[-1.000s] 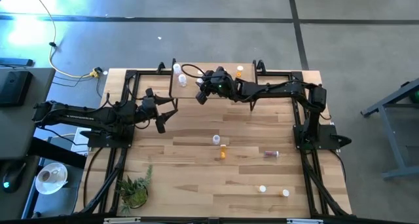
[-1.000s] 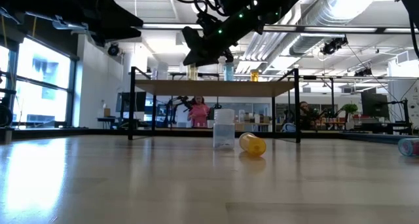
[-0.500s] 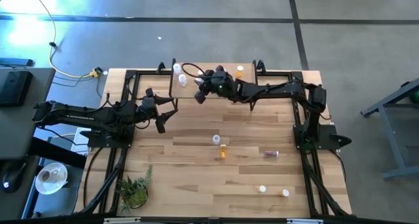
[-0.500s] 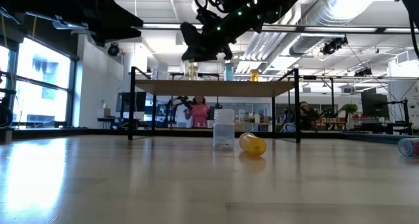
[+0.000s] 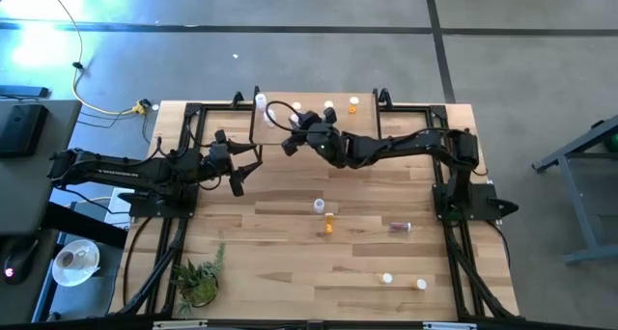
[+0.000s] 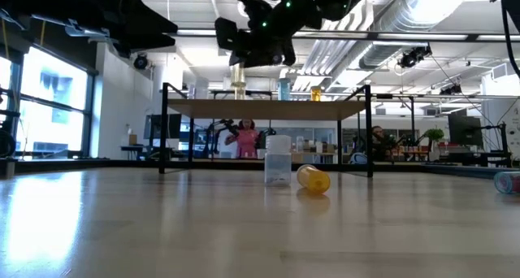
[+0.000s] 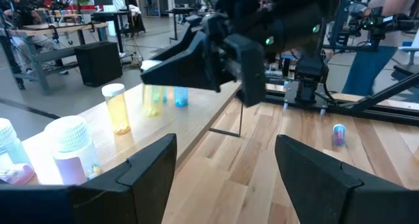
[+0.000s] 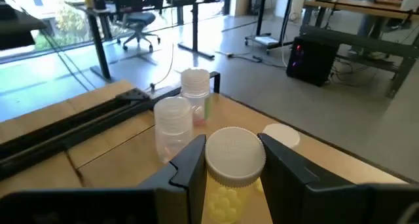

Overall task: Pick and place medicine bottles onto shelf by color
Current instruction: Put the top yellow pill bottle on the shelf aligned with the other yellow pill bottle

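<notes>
A pale yellow bottle with a white cap is gripped between the two fingers of the right gripper, which is held above the left part of the shelf; yellow pills can be seen through its body in the right wrist view. On the shelf's left end two clear bottles stand just beside each other, and another white cap is partly hidden behind the gripper finger. In the left wrist view a yellow bottle and a bluish one stand near the shelf's edge, the bluish one and its neighbour blurred. An amber bottle stands at the shelf's far right.

On the tabletop a clear bottle stands upright and an orange bottle lies on its side just beside it. A purplish bottle lies to the right, and two white-capped bottles stand near the table's near right edge. Open wood is left between these and the left side.

The left gripper waits over the table's left part, right by the shelf's near left corner, its fingers spread with nothing between them. A potted plant sits at the near left corner.
</notes>
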{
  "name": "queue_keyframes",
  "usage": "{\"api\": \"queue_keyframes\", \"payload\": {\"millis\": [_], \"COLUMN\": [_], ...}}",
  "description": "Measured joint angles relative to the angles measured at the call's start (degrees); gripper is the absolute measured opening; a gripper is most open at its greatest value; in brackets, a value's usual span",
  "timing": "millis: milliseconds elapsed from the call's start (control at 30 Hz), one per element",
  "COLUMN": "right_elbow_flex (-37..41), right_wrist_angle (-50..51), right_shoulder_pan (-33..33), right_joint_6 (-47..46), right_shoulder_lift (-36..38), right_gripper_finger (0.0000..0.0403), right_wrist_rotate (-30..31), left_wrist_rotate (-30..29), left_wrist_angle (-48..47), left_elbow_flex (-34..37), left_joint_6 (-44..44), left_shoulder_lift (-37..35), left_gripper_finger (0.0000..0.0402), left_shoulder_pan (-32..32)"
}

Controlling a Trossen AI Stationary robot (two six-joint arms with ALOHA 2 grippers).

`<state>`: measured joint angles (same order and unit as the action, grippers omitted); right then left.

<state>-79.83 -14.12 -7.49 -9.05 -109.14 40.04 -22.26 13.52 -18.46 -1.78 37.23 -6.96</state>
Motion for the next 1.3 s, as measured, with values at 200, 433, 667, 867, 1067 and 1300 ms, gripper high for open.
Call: {"api": "queue_keyframes", "payload": {"millis": [200,433,667,867,1067,1300], "right_elbow_flex": [0.0,0.0,0.0,0.0,0.0,0.0], "right_wrist_angle": [-1.6,1.0,2.5,4.2,4.4,4.5], "right_shoulder_pan": [-0.7,-1.3,-1.7,-2.2,-2.9,-3.0], "right_joint_6": [0.4,1.5,2.0,1.6,1.8,1.8], "right_shoulder_lift": [-1.5,-1.5,-1.5,-1.5,-1.5,-1.5], "right_gripper_finger": [0.0108,0.0108,0.0108,0.0108,0.0108,0.0108], "right_wrist_rotate": [0.0,-1.9,-3.3,-5.0,-7.0,-7.1], "left_wrist_rotate": [0.0,0.1,0.1,0.1,0.1,0.1], "left_wrist_angle": [0.0,0.0,0.0,0.0,0.0,0.0], "left_elbow_flex": [0.0,0.0,0.0,0.0,0.0,0.0], "left_joint_6": [0.0,0.0,-0.2,-0.2,-0.2,-0.2], "left_shoulder_lift": [0.0,0.0,0.0,0.0,0.0,0.0], "left_gripper_finger": [0.0247,0.0247,0.0247,0.0247,0.0247,0.0247], "left_shoulder_pan": [0.0,0.0,0.0,0.0,0.0,0.0]}}
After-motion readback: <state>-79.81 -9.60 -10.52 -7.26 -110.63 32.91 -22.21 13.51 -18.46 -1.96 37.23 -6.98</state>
